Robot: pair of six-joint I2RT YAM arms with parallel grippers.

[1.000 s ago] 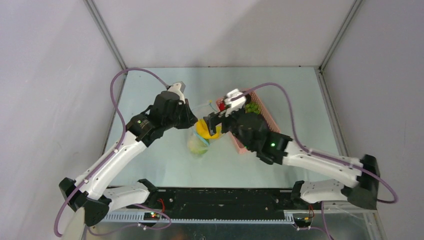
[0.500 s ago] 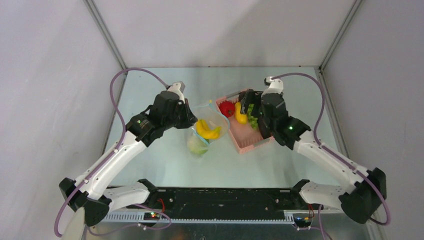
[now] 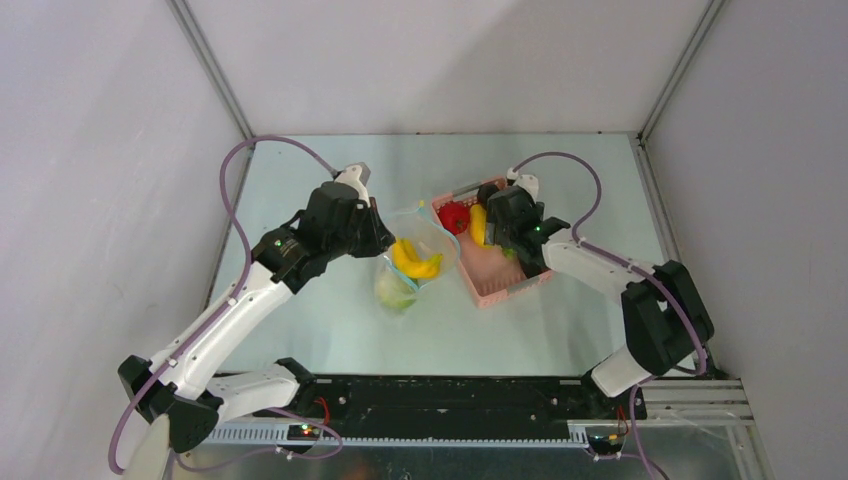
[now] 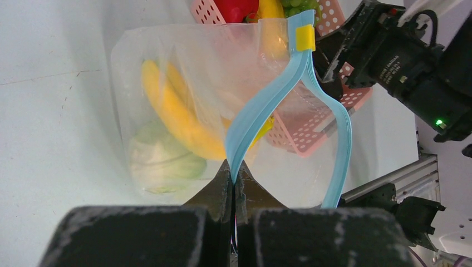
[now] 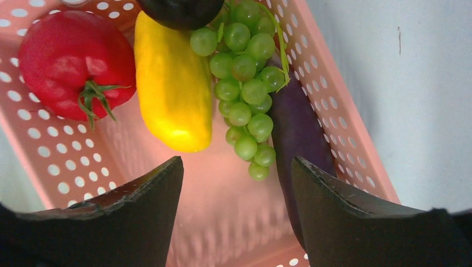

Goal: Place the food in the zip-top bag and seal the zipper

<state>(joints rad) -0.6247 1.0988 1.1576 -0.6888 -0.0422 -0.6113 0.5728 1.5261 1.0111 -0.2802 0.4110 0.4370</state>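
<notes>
The clear zip-top bag [image 3: 418, 262] lies mid-table with its mouth gaping. Inside it are a yellow banana [image 4: 172, 111] and a pale green cabbage [image 4: 161, 161]. My left gripper [image 4: 234, 168] is shut on the light blue zipper [image 4: 261, 111] at the mouth's near end. My right gripper [image 5: 236, 161] is open and hovers low inside the pink basket [image 5: 356, 139], with nothing between its fingers. Just ahead of it lie green grapes [image 5: 245, 83], a yellow piece [image 5: 173, 83], a red tomato [image 5: 75, 64] and a dark purple piece [image 5: 300, 133].
The pink basket [image 3: 500, 285] sits right of the bag, almost touching it. A yellow slider tab [image 4: 305, 38] sits at the zipper's far end. The enclosure's walls close in the table on three sides.
My right arm has swung away from the bag's mouth, back over the basket, and come down into it, jaws narrowing a little. The banana stays in the bag. The left arm is still.
</notes>
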